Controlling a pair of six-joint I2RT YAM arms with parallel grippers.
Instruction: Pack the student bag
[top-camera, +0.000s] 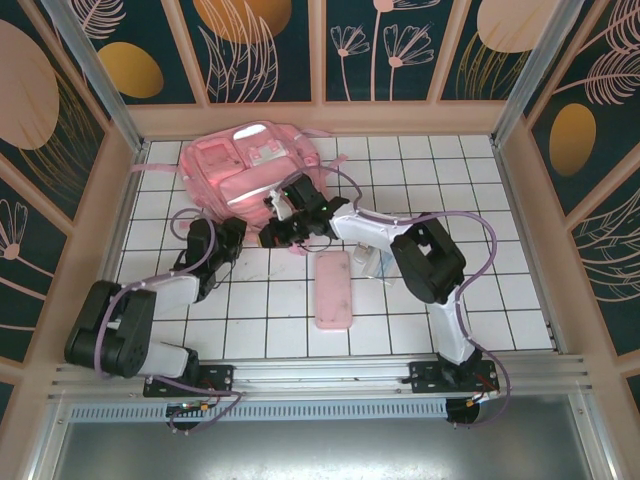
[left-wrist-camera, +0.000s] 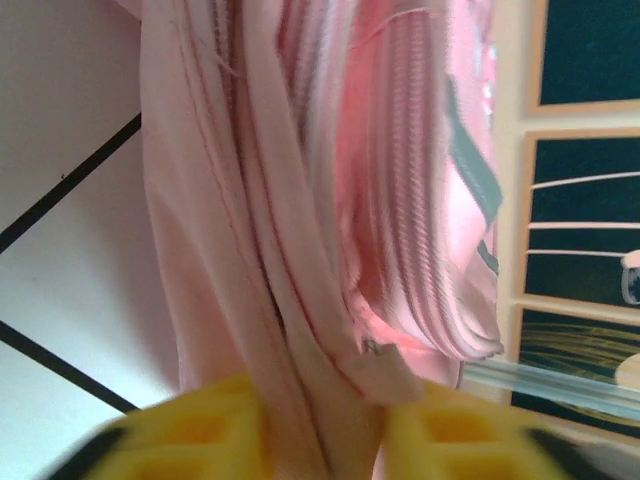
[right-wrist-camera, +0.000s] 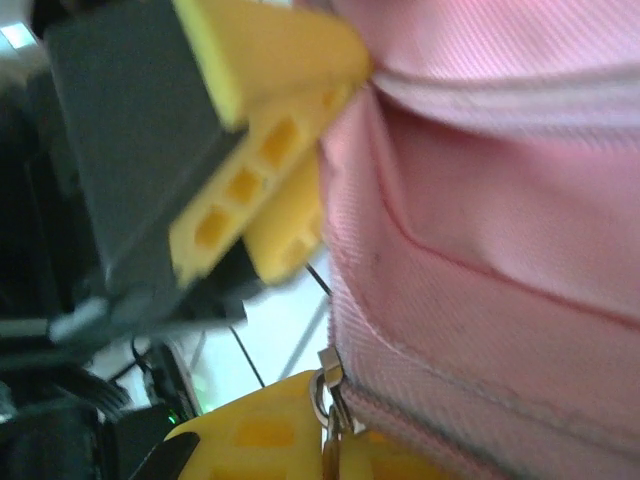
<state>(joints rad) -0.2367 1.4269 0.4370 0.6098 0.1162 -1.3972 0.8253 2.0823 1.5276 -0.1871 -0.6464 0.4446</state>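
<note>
Top camera: high, behind my two bases, tilted down and forward over the whole gridded table (top-camera: 250, 320) to the back wall (top-camera: 320, 118). It sits far off, so the student bag (top-camera: 250, 165) looks small, rear of centre.

Left wrist camera: looks out along my left gripper (left-wrist-camera: 320, 440), nose almost against bag fabric. Table grid shows at left, a painted wall panel (left-wrist-camera: 590, 50) at right.

Right wrist camera: looks along my right gripper (right-wrist-camera: 325, 445), equally close on the bag's zip seam, facing my left gripper.

All three views share the bag's near edge.
</note>
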